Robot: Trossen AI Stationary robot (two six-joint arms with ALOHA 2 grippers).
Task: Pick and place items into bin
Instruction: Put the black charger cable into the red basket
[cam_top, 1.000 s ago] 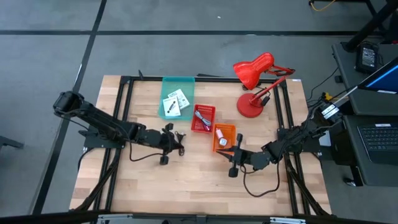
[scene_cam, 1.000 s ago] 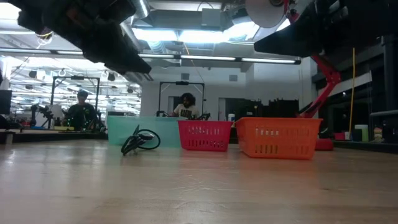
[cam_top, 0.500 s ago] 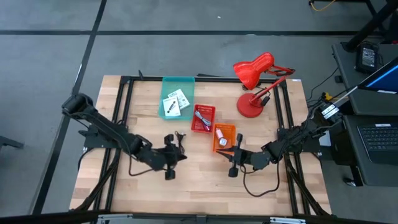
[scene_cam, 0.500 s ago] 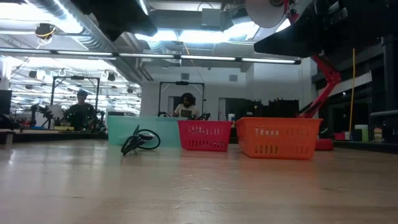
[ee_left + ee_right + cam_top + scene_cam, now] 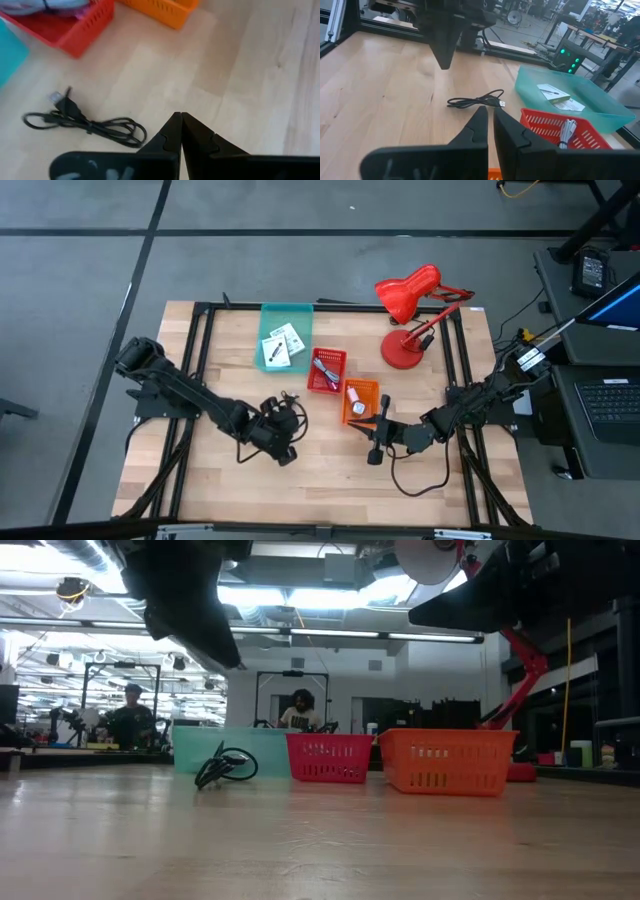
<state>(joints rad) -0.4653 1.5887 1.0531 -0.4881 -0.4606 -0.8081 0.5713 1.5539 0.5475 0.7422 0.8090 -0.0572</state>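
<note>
A black cable [image 5: 286, 402] lies coiled on the wooden table, clear of the bins; it also shows in the left wrist view [image 5: 87, 123], the low view [image 5: 226, 764] and the right wrist view [image 5: 476, 101]. My left gripper [image 5: 287, 423] hovers shut just near-side of it, above the table [image 5: 180, 118]. My right gripper [image 5: 373, 436] waits shut near the orange basket [image 5: 360, 402], touching nothing [image 5: 489, 112]. Two white cards [image 5: 282, 345] lie in the teal bin [image 5: 268, 320]. A pale cable and a small pink item lie in the red basket [image 5: 326, 370].
A red desk lamp [image 5: 408, 320] stands at the table's far right. The teal bin, red basket and orange basket run in a slanting row across the middle. Bare wood lies along the near edge [image 5: 320, 485]. People sit in the room behind [image 5: 300, 710].
My left gripper has moved from beside the black cable toward the table's near edge and a little right, turning as the arm swung round. Its fingers stay shut. The cable has stayed where it lay.
</note>
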